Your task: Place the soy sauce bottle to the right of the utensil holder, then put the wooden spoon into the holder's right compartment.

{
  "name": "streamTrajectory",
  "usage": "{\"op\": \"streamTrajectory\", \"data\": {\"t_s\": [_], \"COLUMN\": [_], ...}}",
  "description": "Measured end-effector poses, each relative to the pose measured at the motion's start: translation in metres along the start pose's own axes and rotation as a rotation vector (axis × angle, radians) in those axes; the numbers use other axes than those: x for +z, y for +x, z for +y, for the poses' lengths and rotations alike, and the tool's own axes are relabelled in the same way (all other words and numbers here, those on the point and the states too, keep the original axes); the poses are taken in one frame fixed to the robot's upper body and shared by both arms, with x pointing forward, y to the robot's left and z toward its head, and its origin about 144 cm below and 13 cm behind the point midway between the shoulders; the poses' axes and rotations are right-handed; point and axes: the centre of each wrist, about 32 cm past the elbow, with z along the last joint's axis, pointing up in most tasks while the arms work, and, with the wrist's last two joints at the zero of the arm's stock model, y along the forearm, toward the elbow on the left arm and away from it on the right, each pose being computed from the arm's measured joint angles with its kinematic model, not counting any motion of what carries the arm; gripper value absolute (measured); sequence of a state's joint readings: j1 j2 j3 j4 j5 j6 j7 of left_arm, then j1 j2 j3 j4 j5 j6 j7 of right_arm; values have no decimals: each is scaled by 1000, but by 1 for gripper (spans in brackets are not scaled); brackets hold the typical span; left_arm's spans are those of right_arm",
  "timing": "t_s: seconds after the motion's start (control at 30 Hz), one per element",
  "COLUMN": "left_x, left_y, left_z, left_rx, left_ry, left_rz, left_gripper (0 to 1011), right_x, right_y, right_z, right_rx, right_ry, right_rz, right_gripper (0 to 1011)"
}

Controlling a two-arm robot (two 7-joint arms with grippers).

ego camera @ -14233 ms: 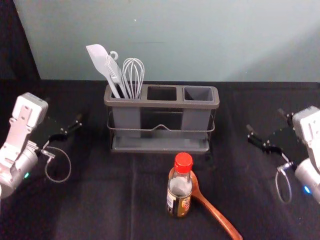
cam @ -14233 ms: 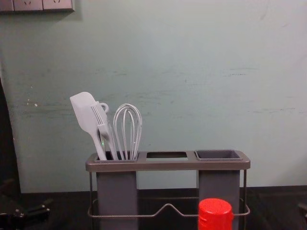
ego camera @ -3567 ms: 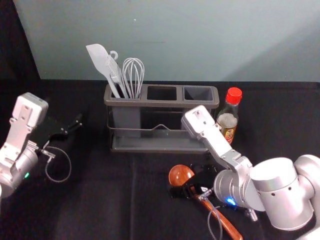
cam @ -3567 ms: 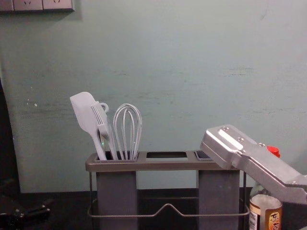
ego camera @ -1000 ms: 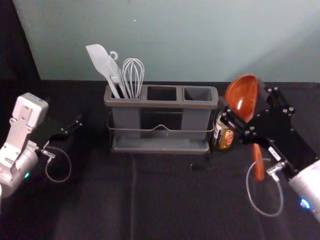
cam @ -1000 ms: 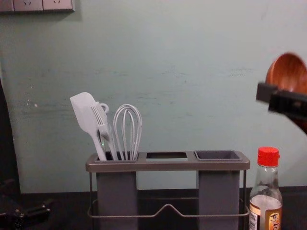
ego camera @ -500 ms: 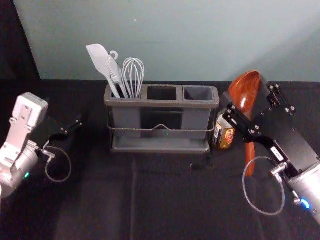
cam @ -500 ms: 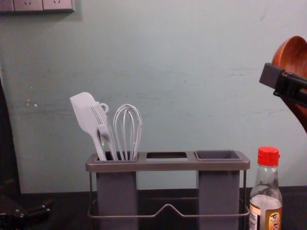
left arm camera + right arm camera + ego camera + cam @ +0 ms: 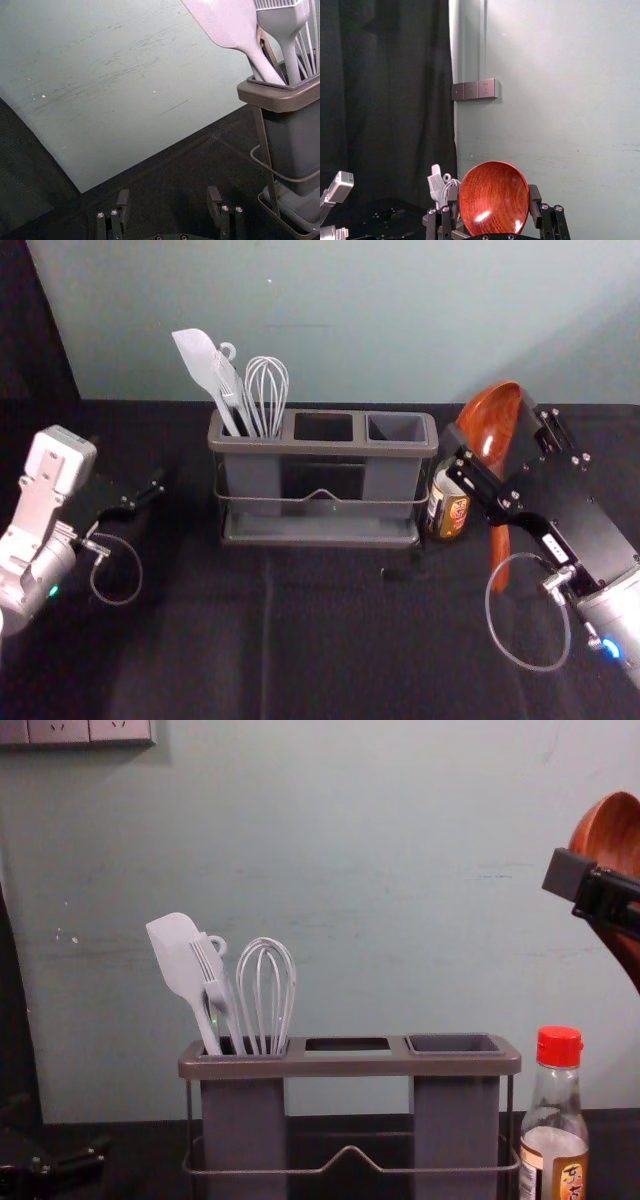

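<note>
The soy sauce bottle [image 9: 447, 508] stands upright just right of the utensil holder [image 9: 320, 448]; its red cap [image 9: 559, 1046] shows in the chest view. My right gripper [image 9: 497, 447] is raised at the right, partly over the bottle, shut on the wooden spoon [image 9: 487, 421]. The spoon hangs bowl up, handle down, clear of the table. In the right wrist view the spoon's bowl [image 9: 492, 202] sits between the fingers of my right gripper [image 9: 494, 194]. My left gripper [image 9: 127, 507] is parked at the left; in the left wrist view that gripper [image 9: 168, 194] stands open and empty.
A white spatula [image 9: 203, 364], a brush and a whisk [image 9: 266, 390] stand in the holder's left compartment. Its middle [image 9: 323, 427] and right [image 9: 396, 427] compartments are empty. The wall rises behind the table.
The bottle has moved from in front of the holder to its right side. My right gripper took the spoon from the table and lifted it upright; over the last half second it has barely moved.
</note>
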State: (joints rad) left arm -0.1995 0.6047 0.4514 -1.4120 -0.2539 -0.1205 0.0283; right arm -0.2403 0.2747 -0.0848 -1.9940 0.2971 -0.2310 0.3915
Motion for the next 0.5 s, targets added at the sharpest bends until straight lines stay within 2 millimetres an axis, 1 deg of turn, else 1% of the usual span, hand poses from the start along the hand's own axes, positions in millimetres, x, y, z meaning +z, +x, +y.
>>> {"op": "streamTrajectory", "data": {"t_s": [0.17, 0.23, 0.37, 0.4, 0.5], "left_x": [0, 0, 0, 0, 0], "left_y": [0, 0, 0, 0, 0], "left_z": [0, 0, 0, 0, 0], "left_rx": [0, 0, 0, 0, 0], "left_ry": [0, 0, 0, 0, 0], "left_rz": [0, 0, 0, 0, 0], "left_gripper": [1000, 1000, 1000, 1000, 1000], "right_x": [0, -1, -5, -8, -13], "right_y": [0, 3, 9, 12, 18], "right_z": [0, 5, 23, 32, 46], "right_rx": [1, 11, 40, 52, 68], "right_ry": [0, 1, 5, 4, 11], "right_rz": [-1, -9, -13, -11, -4], "right_gripper": [837, 837, 837, 837, 837]}}
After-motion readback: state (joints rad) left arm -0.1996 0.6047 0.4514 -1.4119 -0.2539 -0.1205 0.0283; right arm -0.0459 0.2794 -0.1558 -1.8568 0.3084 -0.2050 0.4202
